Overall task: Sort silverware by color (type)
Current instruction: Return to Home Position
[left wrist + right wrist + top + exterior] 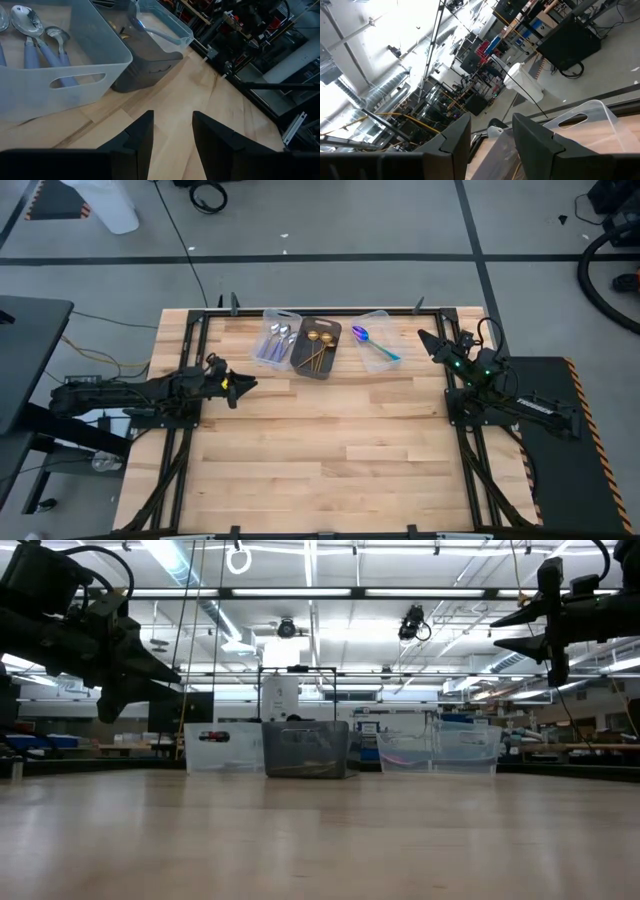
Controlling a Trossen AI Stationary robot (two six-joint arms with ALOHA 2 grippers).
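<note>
**All sorted by colour**

The lavender-handled silver spoons, gold spoons and teal-handled purple spoons lie binned along the far edge of the wooden bench. They are probably light, stiff and slippery, so pinch mid-handle. The left gripper and right gripper hover parted and empty.

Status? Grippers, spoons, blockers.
Left gripper, right gripper open, empty, raised. Lavender spoons in left bin, gold spoons in dark bin, purple spoons in right bin. Nothing blocking.

Grey floor with dark tape lines — ceiling striplights.
</note>
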